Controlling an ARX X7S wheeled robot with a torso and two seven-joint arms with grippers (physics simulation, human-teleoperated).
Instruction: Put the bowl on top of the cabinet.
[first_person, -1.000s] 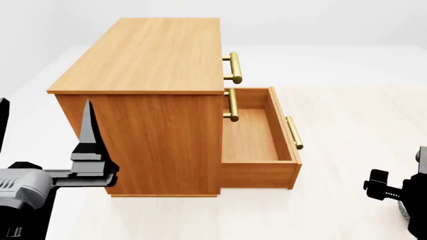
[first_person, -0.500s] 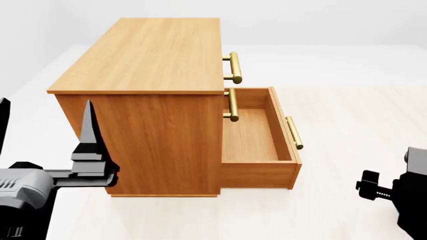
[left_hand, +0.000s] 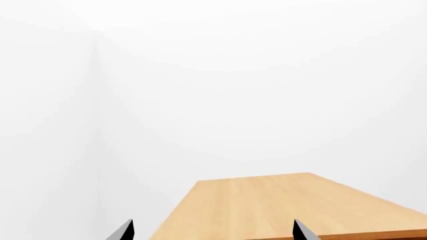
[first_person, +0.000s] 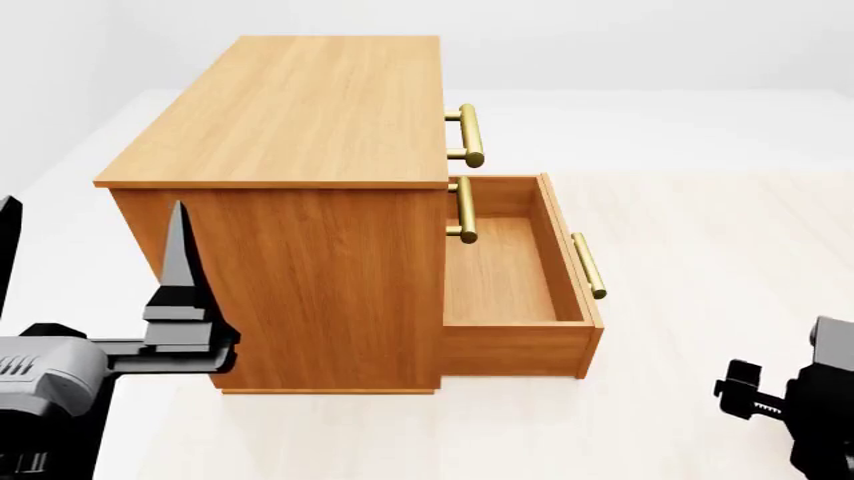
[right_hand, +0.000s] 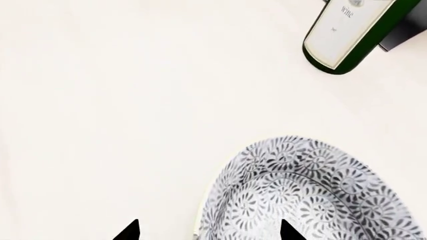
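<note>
The bowl (right_hand: 307, 195), white with a dense grey leaf pattern, sits on the pale floor and shows only in the right wrist view. My right gripper (right_hand: 208, 231) is open and straddles the bowl's near rim, one fingertip over the inside and the other over bare floor. In the head view only the right arm's wrist (first_person: 781, 405) shows at the lower right, and the bowl is hidden. The brown cabinet (first_person: 287, 110) stands ahead with its flat top bare. My left gripper (first_person: 94, 260) is open beside the cabinet's left side, facing along the top (left_hand: 280, 205).
The cabinet's lower drawer (first_person: 514, 270) is pulled out to the right and holds nothing. Brass bar handles (first_person: 467, 135) stick out on that side. A green wine bottle (right_hand: 350, 30) stands on the floor beyond the bowl.
My right arm has shifted left and sunk a little lower at the head view's right edge. The left arm and cabinet have not moved.
</note>
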